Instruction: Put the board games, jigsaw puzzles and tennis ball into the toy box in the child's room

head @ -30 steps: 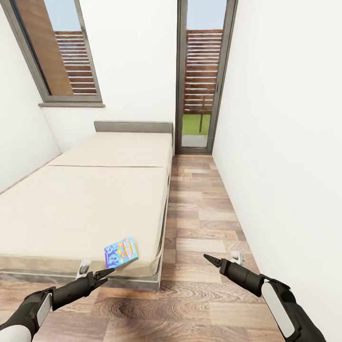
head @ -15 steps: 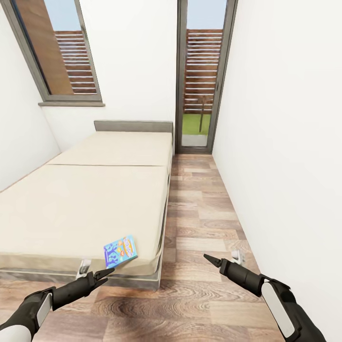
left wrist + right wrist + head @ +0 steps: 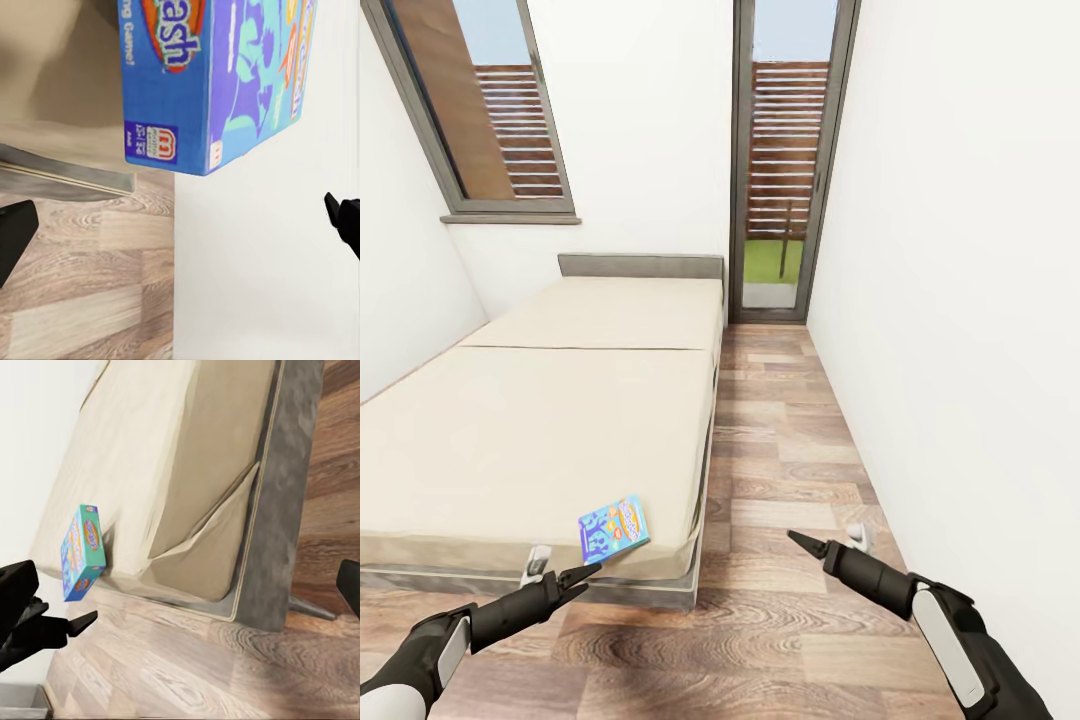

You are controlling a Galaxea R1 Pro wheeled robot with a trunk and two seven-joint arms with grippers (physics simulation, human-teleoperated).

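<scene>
Game [image 3: 614, 530], the small blue box, lies flat on the bed [image 3: 540, 430] at its near foot corner, close to the edge by the floor [image 3: 780, 470]; the left wrist view shows its printed lid and side up close [image 3: 217, 75], and the right wrist view catches it small against the mattress corner [image 3: 81, 551]. Left tool [image 3: 572, 578] hangs just in front of and below the box, not touching; its tips read as close together in the head view, yet the left wrist view puts dark finger ends at opposite frame edges, so spread is my guess, with nothing between them. Right tool [image 3: 797, 541] is over the floor, well apart from the box, holding nothing; whether it is spread or pressed together I cannot tell. Change over the last second: almost none. Box, bed and left arm sit where they were, and only the right arm has shifted slightly, its tip a little higher in the picture. Read: robot is parked at the bed foot, lined up but not yet reaching. Next move looks like a left-arm advance up onto the box; the flat lid near the edge may slide if nudged. Only this one game shows on the bed here.
</scene>
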